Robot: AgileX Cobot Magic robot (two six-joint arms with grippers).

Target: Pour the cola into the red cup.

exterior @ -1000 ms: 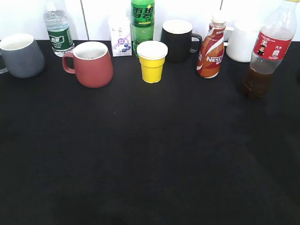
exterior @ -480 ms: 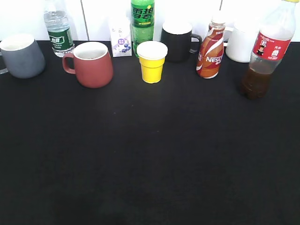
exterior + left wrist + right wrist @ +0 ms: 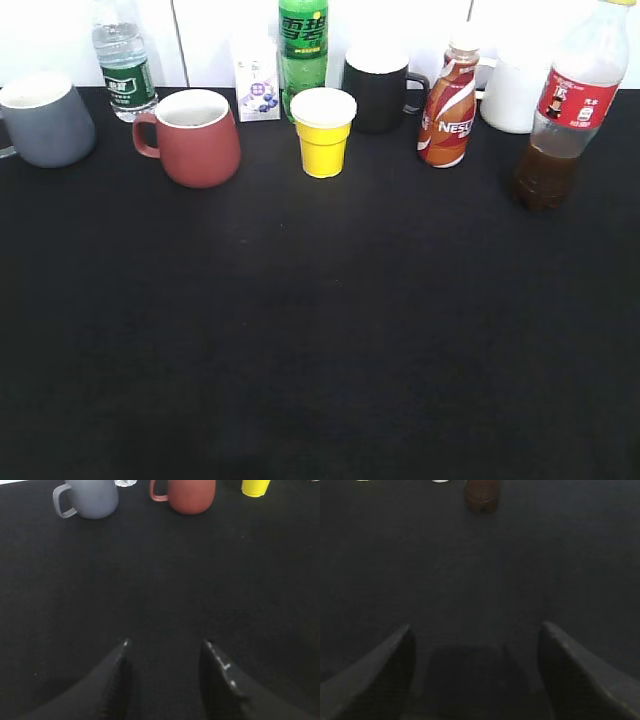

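Observation:
The cola bottle stands upright at the far right of the black table, dark liquid in its lower part; its base shows at the top of the right wrist view. The red cup stands upright at the back left, handle to the left, and also shows in the left wrist view. My left gripper is open and empty above bare table, well short of the red cup. My right gripper is open and empty, well short of the cola. Neither gripper shows in the exterior view.
Along the back stand a grey mug, a water bottle, a small carton, a green soda bottle, a yellow paper cup, a black mug, a Nescafe bottle and a white jug.
None of the objects has moved on the table; the whole exterior picture has only shifted very slightly. No gripper enters that view.

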